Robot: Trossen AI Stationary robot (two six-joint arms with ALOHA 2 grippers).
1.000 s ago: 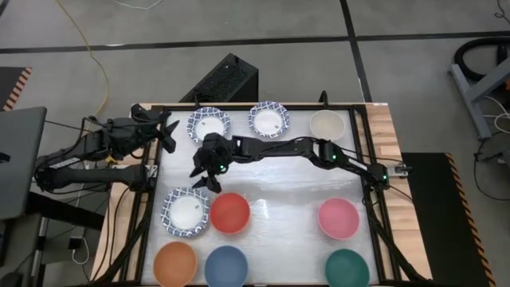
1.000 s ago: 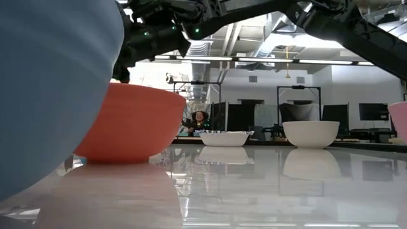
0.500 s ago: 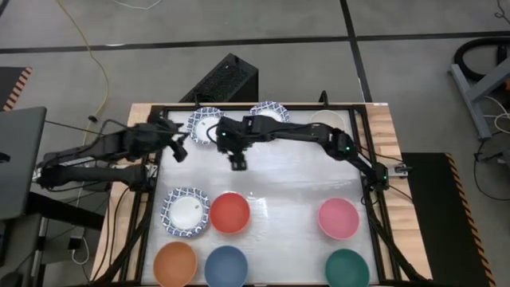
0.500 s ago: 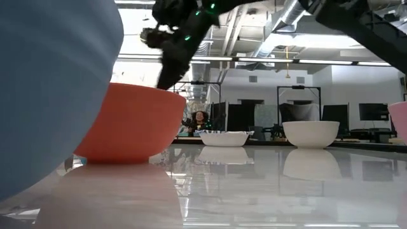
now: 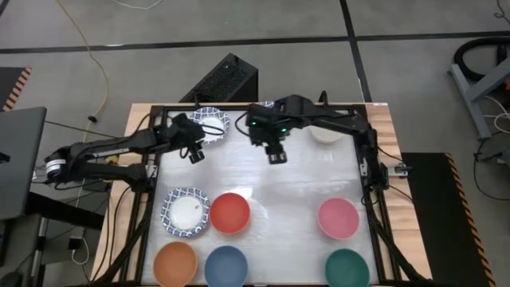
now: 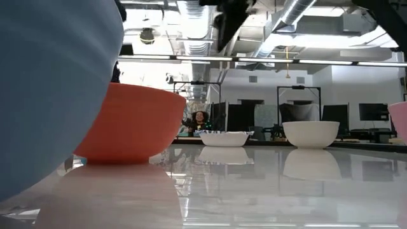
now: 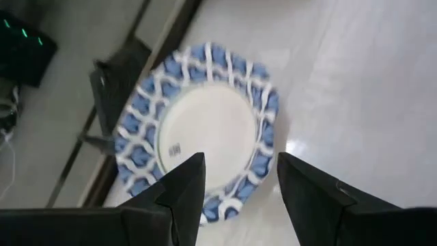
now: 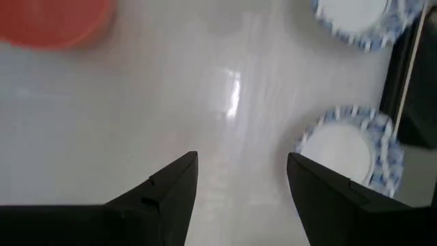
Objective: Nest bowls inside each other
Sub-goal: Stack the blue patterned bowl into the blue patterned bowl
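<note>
Left gripper [image 5: 194,151] open and empty, hovering just beside blue-patterned bowl [image 5: 209,122] at table's far edge. Right gripper [image 5: 276,153] likewise open, empty, nearby. Risk: clipping the rim, skidding bowl across glossy table [image 5: 287,191].

right pincer [image 5: 276,156] swung from table's left toward the far middle, left pincer [image 5: 194,153] reached farther over the table

Bright overhead light; glare on glossy table [image 5: 263,183]; wrist views blurred

no legible text, bowl sticker perhaps unreadable
</note>
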